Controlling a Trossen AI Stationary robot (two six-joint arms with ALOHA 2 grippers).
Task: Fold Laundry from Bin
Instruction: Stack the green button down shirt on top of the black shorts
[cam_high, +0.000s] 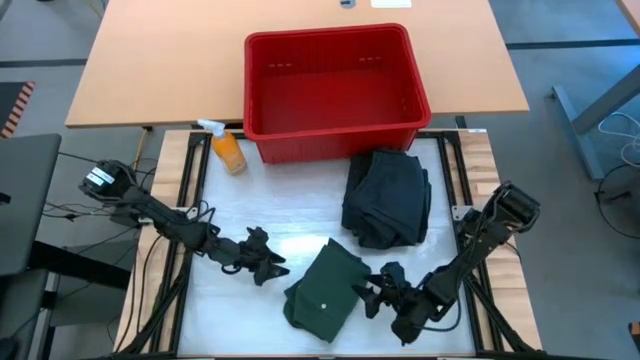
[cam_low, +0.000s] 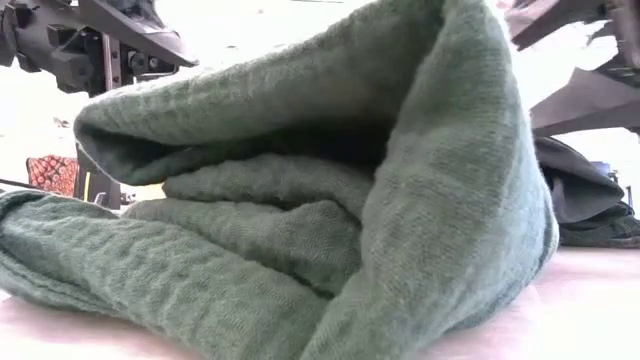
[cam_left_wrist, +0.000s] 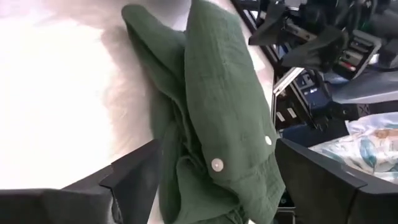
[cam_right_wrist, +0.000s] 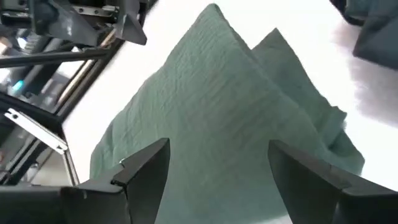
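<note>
**Green garment folded, both pincers free**

- Surface (cam_high: 270, 225): pale, centre frame in the high view.
- Bin (cam_high: 335, 90): red, upper centre, looks empty.
- Dark pile (cam_high: 388, 198): folded laundry, right of centre, below the bin.
- Green garment (cam_high: 325, 290): folded bundle, lower centre; fold apparently complete.
- Left pincer (cam_high: 268, 262): just left of the garment, jaws wide, holding nothing.
- Right pincer (cam_high: 375, 292): at its right edge, likewise.
- Next, likely: regrasp the bundle and stack it on the pile.
</note>
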